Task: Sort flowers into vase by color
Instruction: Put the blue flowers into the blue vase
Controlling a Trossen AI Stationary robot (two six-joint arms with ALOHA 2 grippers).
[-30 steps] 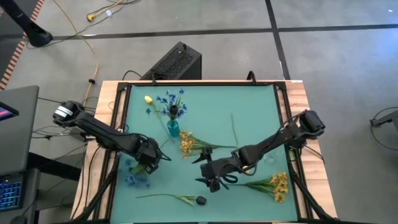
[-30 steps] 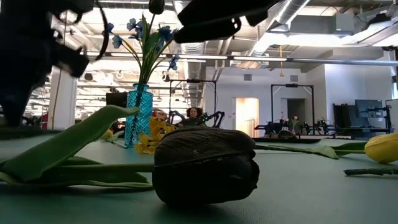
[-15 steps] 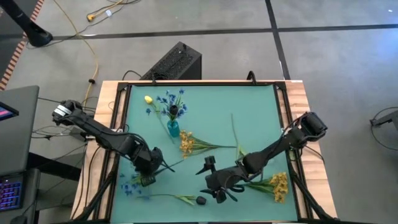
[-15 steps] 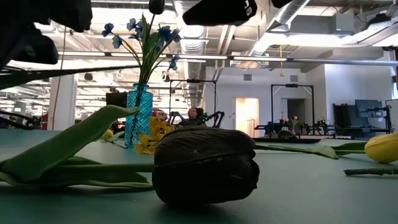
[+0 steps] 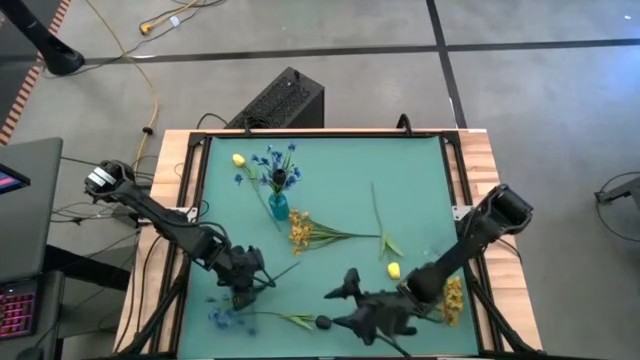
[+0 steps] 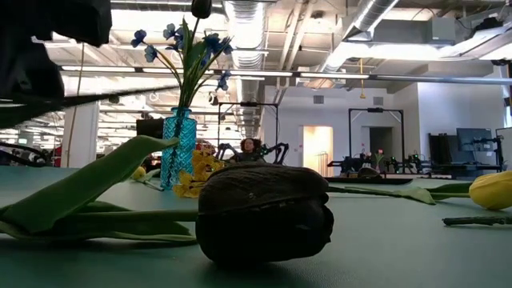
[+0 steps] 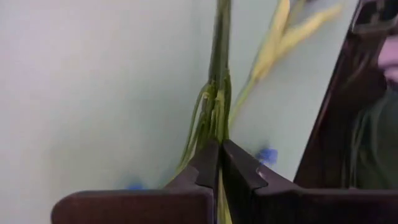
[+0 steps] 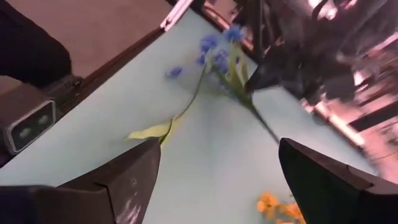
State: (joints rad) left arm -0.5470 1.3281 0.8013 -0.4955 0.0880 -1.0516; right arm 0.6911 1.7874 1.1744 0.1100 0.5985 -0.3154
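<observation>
Holding a blue sprig (image 5: 222,314): left gripper (image 5: 243,290) clamped on its thin green stems above the bench (image 5: 420,180), near edge.
Small blue blossoms trail low; right gripper (image 5: 352,318) spread wide nearby.

**Both arms moved toward the desk's near edge**

The left hand (image 5: 243,284), clamped on the blue sprig (image 5: 222,315), carried it farther from the vase (image 5: 278,207). The right hand (image 5: 352,310), spread wide, moved beside the dark bud (image 5: 322,322).

Two dark jointed arms; left arm (image 5: 160,215) silver-capped base.
</observation>
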